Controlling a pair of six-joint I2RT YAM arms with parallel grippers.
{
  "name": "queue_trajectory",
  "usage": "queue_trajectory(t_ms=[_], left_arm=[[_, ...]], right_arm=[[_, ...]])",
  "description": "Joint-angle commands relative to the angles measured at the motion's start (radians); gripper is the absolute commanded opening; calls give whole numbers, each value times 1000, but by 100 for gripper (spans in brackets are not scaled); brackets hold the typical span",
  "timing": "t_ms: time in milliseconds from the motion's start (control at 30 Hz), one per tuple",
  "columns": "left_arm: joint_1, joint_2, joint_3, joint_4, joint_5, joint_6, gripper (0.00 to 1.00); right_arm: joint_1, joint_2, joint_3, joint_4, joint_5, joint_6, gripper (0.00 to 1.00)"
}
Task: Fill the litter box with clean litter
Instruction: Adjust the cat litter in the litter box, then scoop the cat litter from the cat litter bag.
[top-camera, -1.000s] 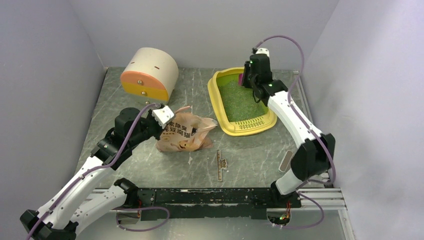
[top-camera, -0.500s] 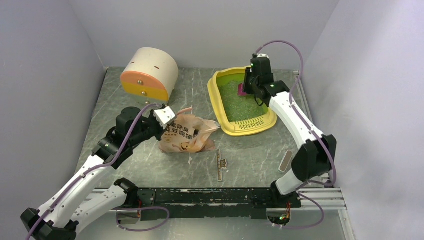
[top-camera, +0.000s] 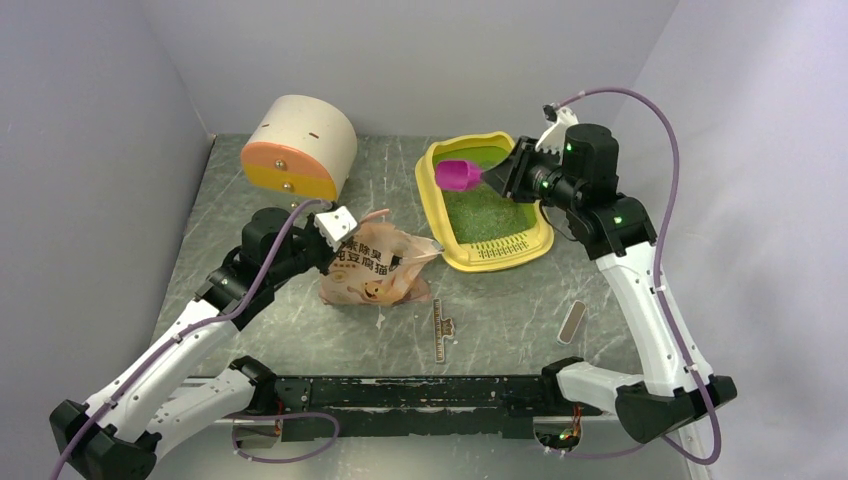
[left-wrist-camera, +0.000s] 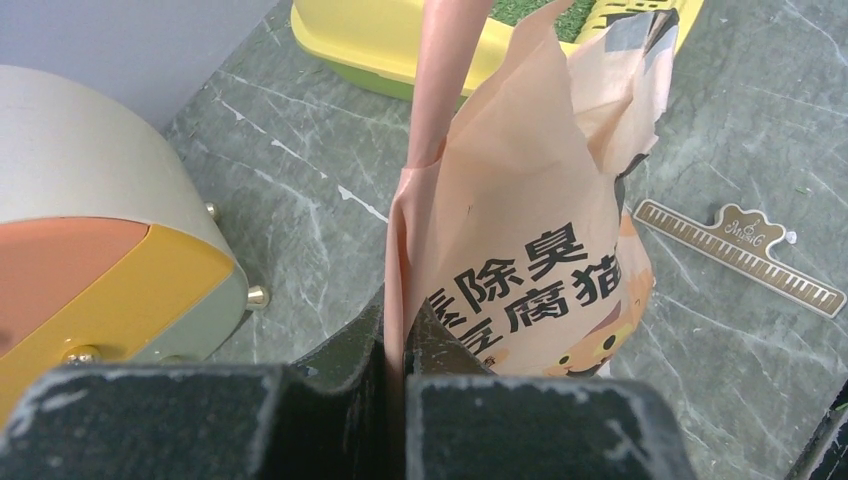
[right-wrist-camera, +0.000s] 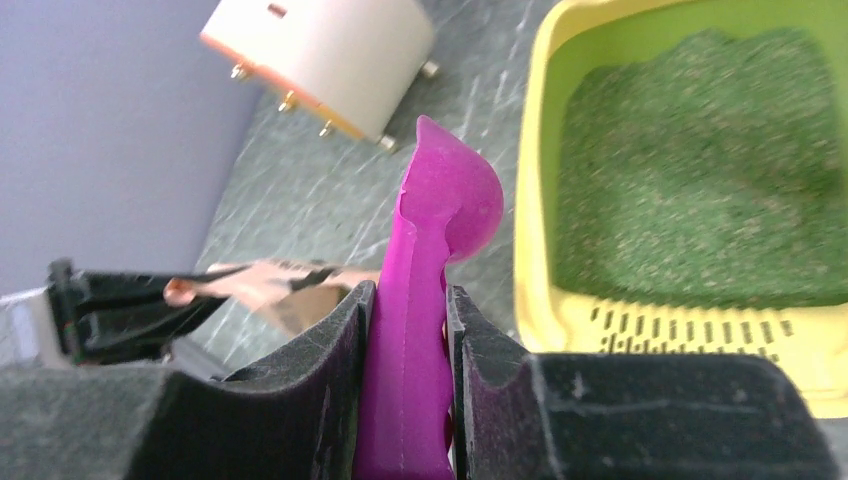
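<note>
The yellow litter box (top-camera: 497, 258) stands at the back right, with a layer of green clean litter (top-camera: 490, 212) inside it. The right wrist view shows the same litter (right-wrist-camera: 700, 170) and rim (right-wrist-camera: 535, 200). My right gripper (top-camera: 497, 178) is shut on the handle of a magenta scoop (top-camera: 458, 175), held above the box's left side with the bowl pointing left. The scoop (right-wrist-camera: 430, 260) looks empty. My left gripper (top-camera: 335, 228) is shut on the top edge of the pink litter bag (top-camera: 375, 270), which stands on the table left of the box. The bag's (left-wrist-camera: 530, 230) mouth faces the box (left-wrist-camera: 380, 50).
A cream-and-orange cylindrical container (top-camera: 298, 150) sits at the back left. A gold ruler-shaped clip (top-camera: 440, 330) lies in front of the bag, and a small beige strip (top-camera: 572, 322) lies at the front right. Grey walls close in on three sides.
My right arm has swung out to the right and lifted the scoop out of the litter, turning its bowl to the left. The left gripper and bag shifted slightly right.
</note>
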Motion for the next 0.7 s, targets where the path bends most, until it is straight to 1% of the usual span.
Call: queue_trajectory(t_ms=[0,133,267,433,567,667], left_arm=[[4,-8,15,109,-2,-28,5],[4,0,18,117,2,-31,5],[4,13,30,101,-6,-28,5],[4,7,13,120,-4,-40,5],[4,10,16,126,2,-44,5],[5,16,20,120,33,-33,5]], right_arm=[[-2,-8,-13,-102,-212,19,0],[-2,8,7,-193,-280,-21,0],[-2,-10,-20,-189,-376,-16,0],[-1,-33,-52,-176,-396,-11,0],[1,-16,-83,-176,-406,-20,0],[0,10,-106,-153,-395,-23,0]])
